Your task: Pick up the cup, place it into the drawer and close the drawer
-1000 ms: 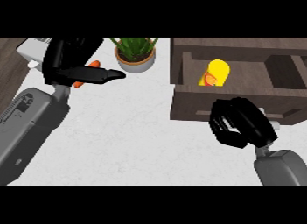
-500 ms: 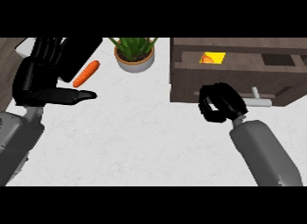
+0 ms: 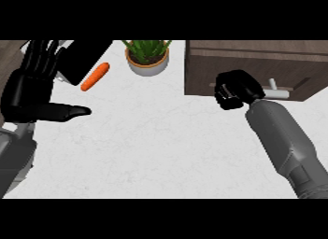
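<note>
The dark wooden drawer (image 3: 263, 70) at the top right sits pushed in, its front flush with the cabinet, and its pale handle (image 3: 280, 92) sticks out. No cup shows anywhere. My right hand (image 3: 235, 88) rests against the drawer front just left of the handle, its fingers curled and holding nothing. At the left edge my left hand (image 3: 32, 88) is open, fingers up and thumb pointing right, resting over the white counter (image 3: 146, 140).
An orange carrot (image 3: 95, 76) lies on the counter beside a black object (image 3: 83, 56) at the top left. A potted green plant (image 3: 147, 56) stands at the top centre, left of the drawer. Dark wood shows along the far left edge.
The drawer was open with the yellow cup inside; now it is pushed in and the cup is hidden. My right hand moved forward against the drawer front. The left hand straightened upward.
</note>
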### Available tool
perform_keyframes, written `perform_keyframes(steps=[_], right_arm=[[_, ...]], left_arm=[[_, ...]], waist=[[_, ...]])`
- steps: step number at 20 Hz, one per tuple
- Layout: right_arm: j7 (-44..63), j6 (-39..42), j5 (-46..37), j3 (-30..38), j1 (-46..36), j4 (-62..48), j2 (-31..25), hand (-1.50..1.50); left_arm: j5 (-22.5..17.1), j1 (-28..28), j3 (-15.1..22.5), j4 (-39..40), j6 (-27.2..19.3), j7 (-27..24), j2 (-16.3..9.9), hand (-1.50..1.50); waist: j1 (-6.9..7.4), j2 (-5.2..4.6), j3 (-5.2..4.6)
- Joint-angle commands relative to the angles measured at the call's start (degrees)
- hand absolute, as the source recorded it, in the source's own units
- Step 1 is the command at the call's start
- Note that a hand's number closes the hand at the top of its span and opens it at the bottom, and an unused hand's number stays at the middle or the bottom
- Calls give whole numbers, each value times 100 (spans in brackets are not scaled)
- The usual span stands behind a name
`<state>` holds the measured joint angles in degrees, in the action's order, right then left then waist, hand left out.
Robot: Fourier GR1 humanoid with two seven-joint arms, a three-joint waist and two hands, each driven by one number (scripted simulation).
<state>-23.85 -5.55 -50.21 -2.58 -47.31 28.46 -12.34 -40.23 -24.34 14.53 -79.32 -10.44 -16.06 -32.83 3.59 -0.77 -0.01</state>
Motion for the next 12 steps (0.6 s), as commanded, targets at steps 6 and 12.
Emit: perform_keyframes(steps=[6, 12], right_arm=[[-157, 273, 206, 512, -866, -1232, -576, 150], [-272, 295, 483, 793, -963, -1287, -641, 150]], left_arm=[[-101, 45, -67, 95, 518, -21, 4, -150], [-20, 19, 33, 101, 481, -41, 160, -150]], waist=[[195, -163, 19], [276, -217, 27]])
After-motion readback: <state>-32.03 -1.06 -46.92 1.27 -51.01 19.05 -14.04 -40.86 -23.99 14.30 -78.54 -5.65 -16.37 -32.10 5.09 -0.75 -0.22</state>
